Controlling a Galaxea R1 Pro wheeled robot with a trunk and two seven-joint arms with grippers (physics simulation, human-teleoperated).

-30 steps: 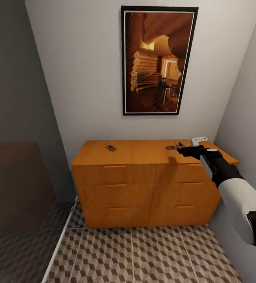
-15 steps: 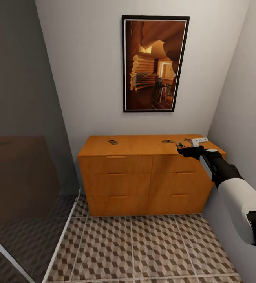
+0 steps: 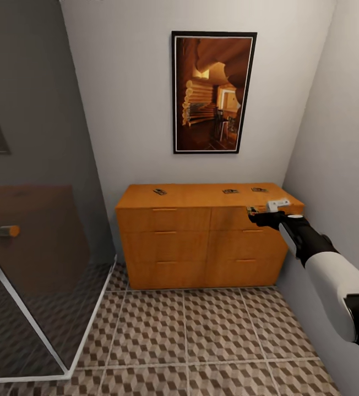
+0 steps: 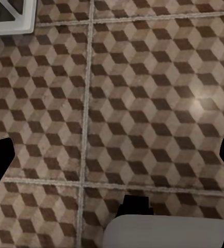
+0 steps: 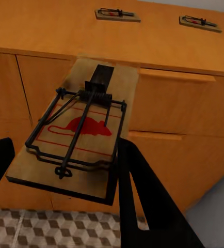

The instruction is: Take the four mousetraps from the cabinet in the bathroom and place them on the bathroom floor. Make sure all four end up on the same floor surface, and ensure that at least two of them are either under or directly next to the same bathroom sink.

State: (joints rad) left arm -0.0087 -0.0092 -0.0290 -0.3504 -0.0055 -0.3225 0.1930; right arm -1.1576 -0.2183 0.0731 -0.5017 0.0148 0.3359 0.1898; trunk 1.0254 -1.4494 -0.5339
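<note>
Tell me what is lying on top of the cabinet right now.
Three mousetraps lie on the cabinet top: one toward its left, two toward its right. The right pincer holds a fourth mousetrap off the front edge. The drawers are shut, contents hidden.

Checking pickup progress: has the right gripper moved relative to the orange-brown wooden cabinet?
Yes. The right gripper, holding a mousetrap, came off the cabinet top toward its front edge.
</note>
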